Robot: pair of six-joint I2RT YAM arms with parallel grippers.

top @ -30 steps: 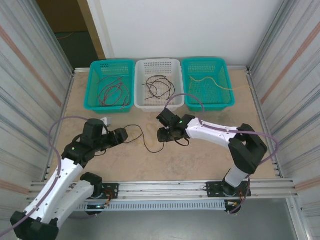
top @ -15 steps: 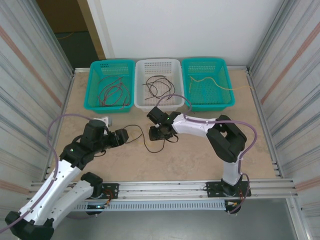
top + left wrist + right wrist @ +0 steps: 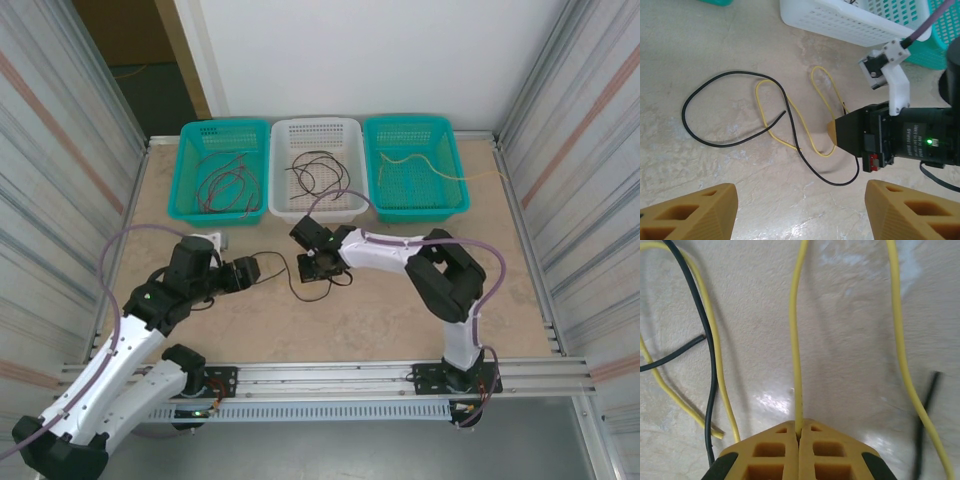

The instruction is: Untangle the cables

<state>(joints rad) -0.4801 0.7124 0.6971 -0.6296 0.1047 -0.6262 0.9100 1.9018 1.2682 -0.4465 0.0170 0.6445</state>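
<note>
On the table between the arms lie two crossing cables, a black one (image 3: 700,137) and a yellow one (image 3: 771,131). My right gripper (image 3: 799,432) is down at the table and shut on a strand of the yellow cable (image 3: 795,340), with the black cable (image 3: 710,350) running past on its left. In the top view that gripper (image 3: 305,268) sits just in front of the white basket. My left gripper (image 3: 800,215) is open, hovering short of the cables with nothing between its fingers (image 3: 695,215). It faces the right gripper (image 3: 832,131).
Three baskets line the far edge. The left teal basket (image 3: 190,205) holds red cables (image 3: 225,185), the white basket (image 3: 315,212) holds dark cables (image 3: 318,172), and the right teal basket (image 3: 420,212) holds a yellow cable (image 3: 420,160). Metal walls close both sides.
My right arm has swung left to the loose cables and its gripper has closed on the yellow cable. The left arm has barely moved and stays open.
</note>
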